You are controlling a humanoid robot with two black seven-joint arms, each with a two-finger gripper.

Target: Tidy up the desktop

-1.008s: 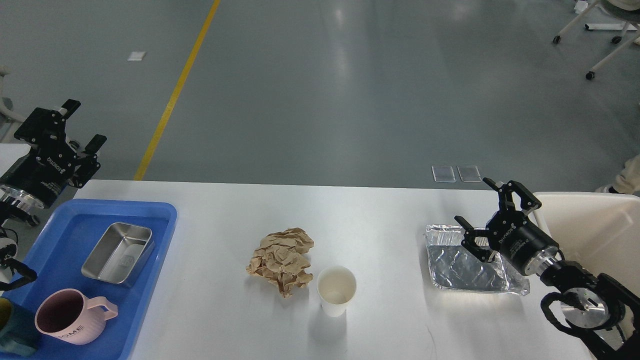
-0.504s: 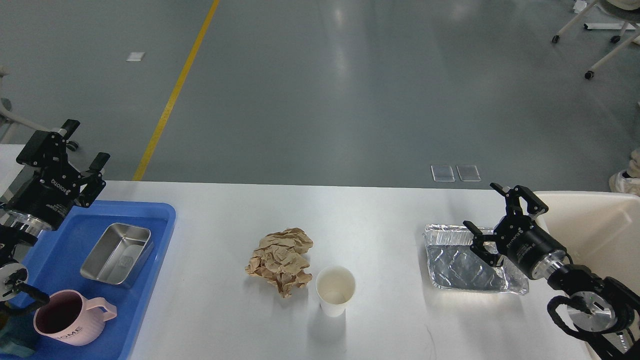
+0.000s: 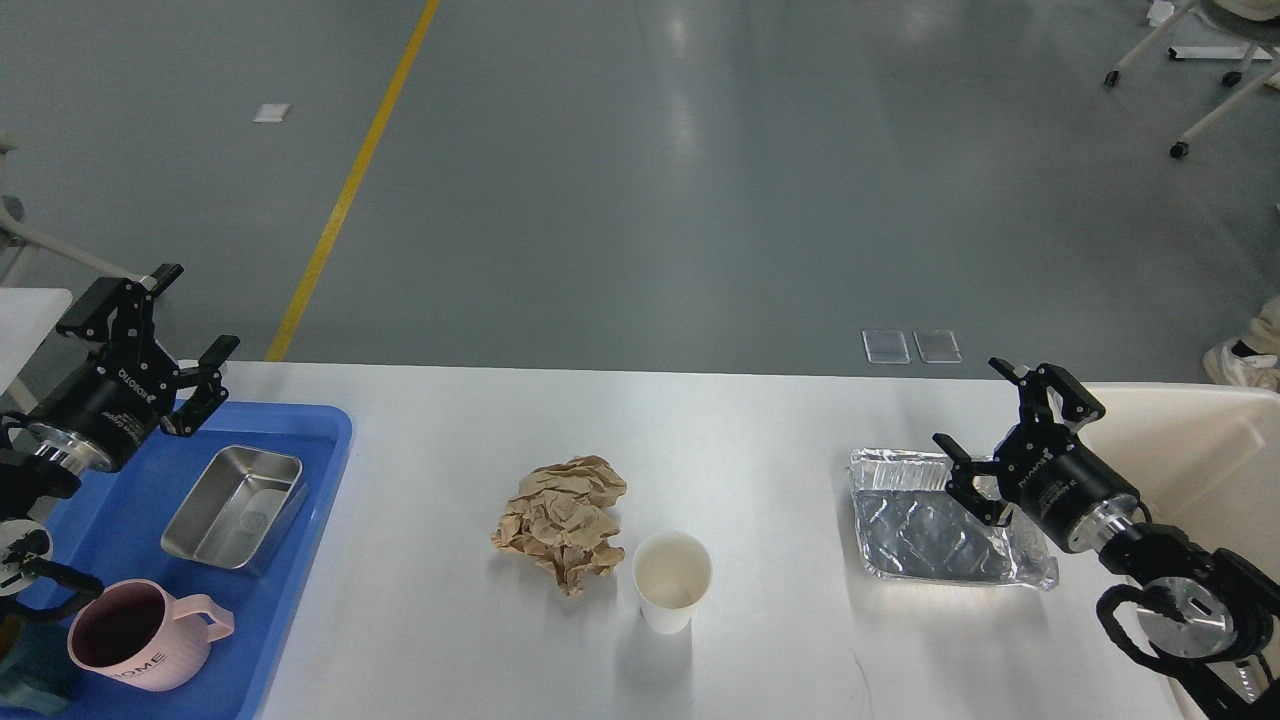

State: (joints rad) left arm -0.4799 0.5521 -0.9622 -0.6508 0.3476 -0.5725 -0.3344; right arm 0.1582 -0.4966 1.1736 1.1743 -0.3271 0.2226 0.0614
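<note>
Two grippers are being shown in the head view, both with fingers spread wide and nothing held. Below the left gripper (image 3: 165,335), a blue tray (image 3: 320,470) is carrying a steel container (image 3: 235,507) and a pink mug (image 3: 140,635). Just beside the right gripper (image 3: 1010,425), on its inner side, a foil tray (image 3: 930,520) is lying on the desktop (image 3: 720,430), with a beige bin (image 3: 1200,450) off to its right. Between the grippers, crumpled brown paper (image 3: 562,518) is lying just beside a white paper cup (image 3: 671,580).
</note>
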